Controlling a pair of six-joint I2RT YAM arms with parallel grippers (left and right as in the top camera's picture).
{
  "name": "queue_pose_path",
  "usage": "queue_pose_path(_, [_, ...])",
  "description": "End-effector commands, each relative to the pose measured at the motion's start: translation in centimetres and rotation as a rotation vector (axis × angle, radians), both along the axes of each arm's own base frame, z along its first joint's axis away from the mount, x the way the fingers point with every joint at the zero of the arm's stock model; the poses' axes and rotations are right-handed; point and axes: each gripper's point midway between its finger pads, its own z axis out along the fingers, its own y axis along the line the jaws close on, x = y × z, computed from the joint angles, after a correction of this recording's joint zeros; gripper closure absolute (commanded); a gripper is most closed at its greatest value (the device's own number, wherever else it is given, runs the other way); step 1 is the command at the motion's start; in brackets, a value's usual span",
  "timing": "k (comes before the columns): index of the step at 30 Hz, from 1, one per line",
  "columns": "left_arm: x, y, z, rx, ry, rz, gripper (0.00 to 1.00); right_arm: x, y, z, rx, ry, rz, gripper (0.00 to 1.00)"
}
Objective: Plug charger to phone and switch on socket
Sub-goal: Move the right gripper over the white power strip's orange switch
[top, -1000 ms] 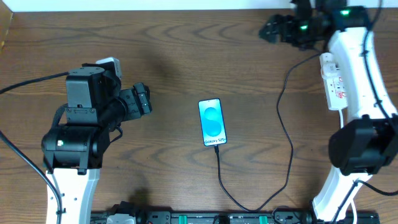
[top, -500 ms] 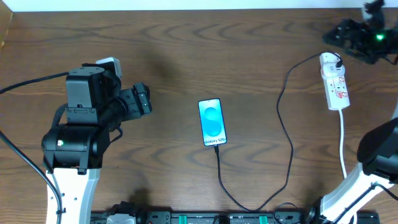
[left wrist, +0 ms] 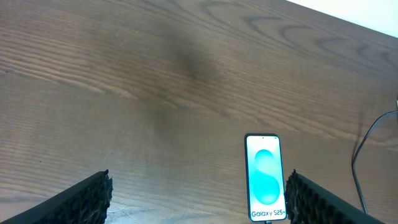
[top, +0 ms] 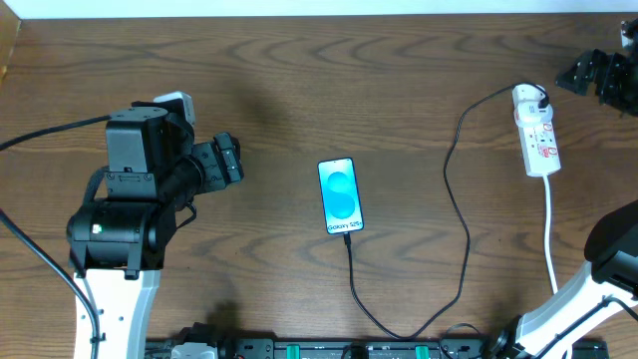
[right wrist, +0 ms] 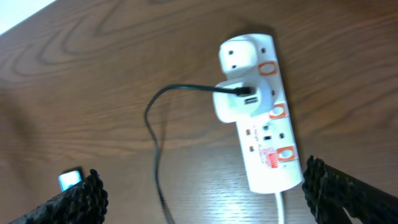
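The phone (top: 340,195) lies flat mid-table with its blue screen lit; it also shows in the left wrist view (left wrist: 265,178) and tiny in the right wrist view (right wrist: 70,179). The thin black charger cable (top: 458,214) runs from the phone's near end in a loop to a white adapter on the socket (top: 536,132). The socket shows close in the right wrist view (right wrist: 264,121) with orange switch marks. My left gripper (left wrist: 198,198) is open and empty, left of the phone. My right gripper (right wrist: 202,198) is open and empty, at the far right (top: 595,75) beyond the socket.
The socket's white lead (top: 550,234) runs toward the front edge. The left arm's body (top: 135,199) stands at the left. A black rail (top: 329,349) lines the front edge.
My right arm has swung from above the socket out to the far right edge, uncovering the socket. The left arm, phone and cable have not moved.
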Motion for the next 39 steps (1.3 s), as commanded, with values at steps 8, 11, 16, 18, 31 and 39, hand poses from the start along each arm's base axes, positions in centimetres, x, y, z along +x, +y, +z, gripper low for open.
queue_pose_path(8, [0.1, 0.4, 0.2, 0.021, -0.007, 0.002, 0.11, 0.2, -0.3, -5.0, -0.025, 0.014, 0.018, 0.01])
queue_pose_path(11, [0.1, 0.4, 0.2, 0.021, -0.007, 0.002, 0.11, 0.1, 0.0, -6.0, -0.016, 0.018, 0.024, 0.01])
queue_pose_path(16, [0.1, 0.4, 0.2, 0.021, -0.007, 0.002, 0.11, 0.7, -0.1, -7.2, -0.027, -0.004, 0.027, 0.01])
queue_pose_path(18, [0.1, 0.4, 0.2, 0.021, -0.007, 0.002, 0.11, 0.9, -0.1, -7.9, -0.030, -0.015, 0.027, 0.01])
queue_pose_path(31, [0.1, 0.4, 0.2, 0.021, -0.007, 0.002, 0.11, 2.0, 1.2, -9.9, 0.001, -0.036, 0.032, 0.01])
queue_pose_path(39, [0.1, 0.4, 0.2, 0.021, -0.007, 0.002, 0.11, 2.4, 1.5, -13.5, 0.043, 0.037, 0.037, 0.01])
